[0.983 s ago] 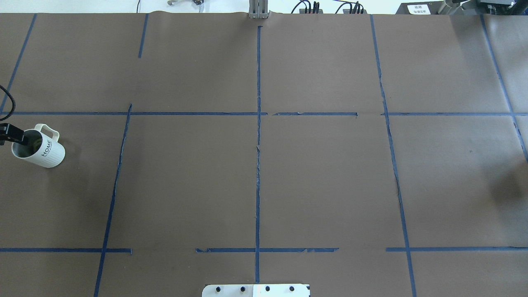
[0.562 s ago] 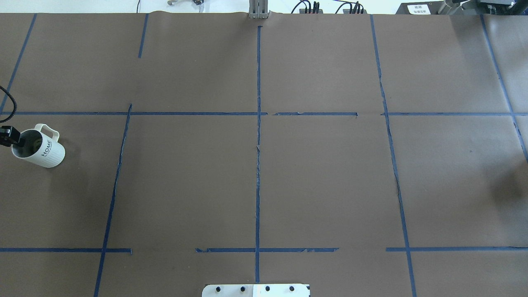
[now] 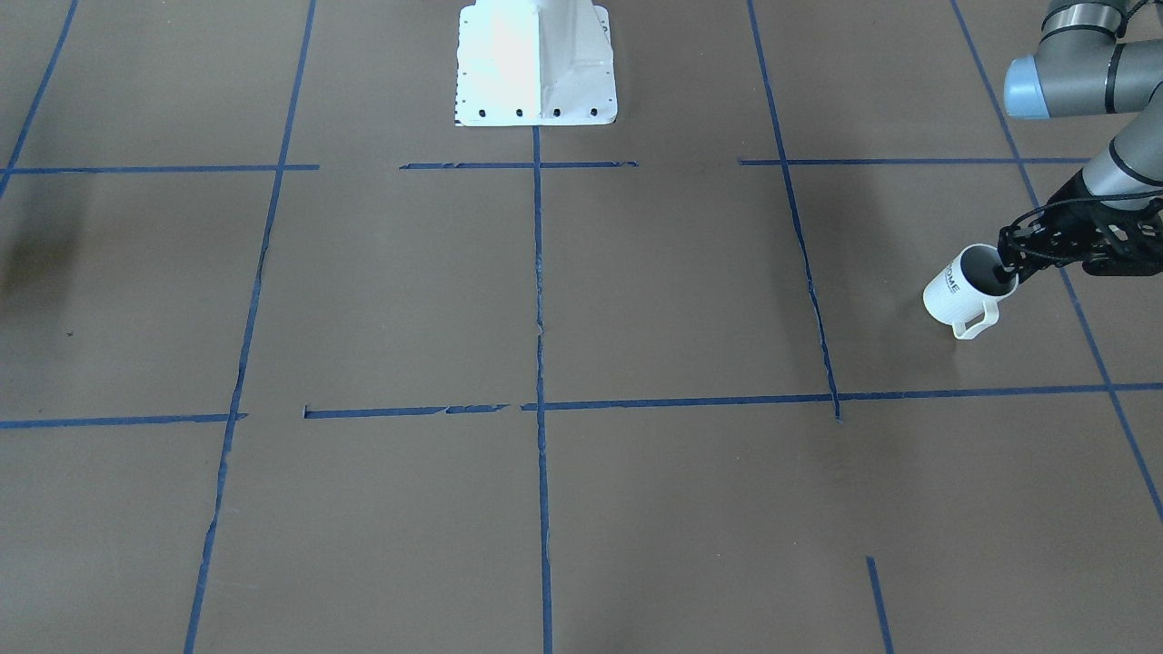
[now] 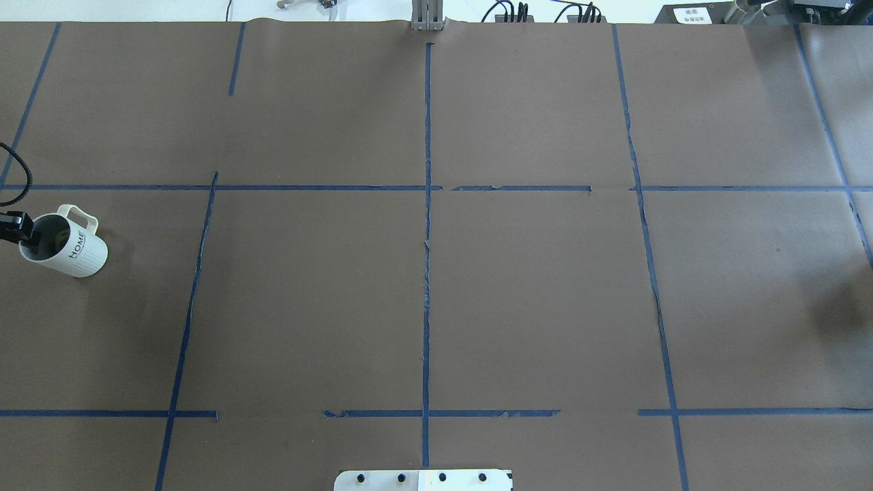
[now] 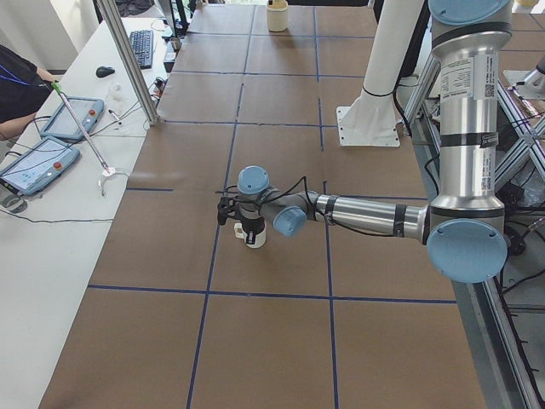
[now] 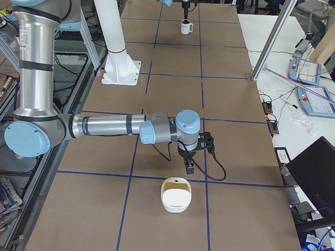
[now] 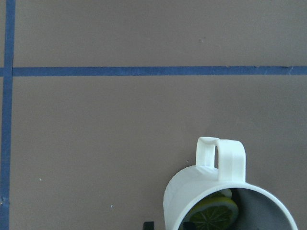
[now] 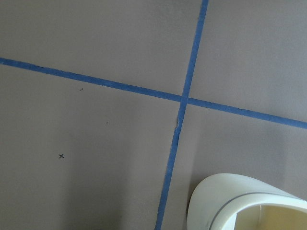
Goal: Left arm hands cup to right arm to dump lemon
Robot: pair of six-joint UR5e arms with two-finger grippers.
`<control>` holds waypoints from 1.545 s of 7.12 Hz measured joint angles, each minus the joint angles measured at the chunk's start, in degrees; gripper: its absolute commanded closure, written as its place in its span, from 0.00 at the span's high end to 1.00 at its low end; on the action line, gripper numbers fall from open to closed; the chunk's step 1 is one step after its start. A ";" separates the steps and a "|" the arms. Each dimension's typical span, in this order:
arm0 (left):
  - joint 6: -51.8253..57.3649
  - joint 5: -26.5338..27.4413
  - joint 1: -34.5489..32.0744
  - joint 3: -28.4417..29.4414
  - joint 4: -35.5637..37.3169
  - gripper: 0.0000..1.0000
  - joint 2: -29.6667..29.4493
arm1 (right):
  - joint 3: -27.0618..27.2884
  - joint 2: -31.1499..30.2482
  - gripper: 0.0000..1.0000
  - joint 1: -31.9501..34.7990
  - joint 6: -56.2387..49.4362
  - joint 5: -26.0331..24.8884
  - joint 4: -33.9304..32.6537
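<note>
1. Cup (image 3: pixel 949 298) stands on the desk (image 3: pixel 636 300) at the robot's left end, lemon (image 7: pixel 213 211) inside.
2. Left end effector (image 3: pixel 1007 269) sits at its rim, half cut off overhead; I can't tell if it's clamped.
3. Right end effector (image 6: pixel 189 168): holding nothing; too small, can't tell if it's open or closed.

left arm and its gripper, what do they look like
The left arm is a silver-grey tube with light-blue joint caps and black bands; a white printed label sits on its upright segment. A thin black cable loops along the wrist. The left gripper is black, an openwork lattice frame.
</note>
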 measured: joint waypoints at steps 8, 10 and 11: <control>-0.98 -0.90 -6.28 -5.71 22.85 0.00 -13.88 | 3.89 6.81 0.99 -6.41 2.82 0.72 21.99; -6.65 -0.98 -5.74 -7.92 30.93 0.00 -20.95 | 1.23 13.43 0.98 -14.95 5.27 0.03 30.34; -11.75 -1.00 -4.39 -8.25 32.41 0.00 -24.17 | 0.61 16.14 0.99 -19.57 7.22 -1.06 34.06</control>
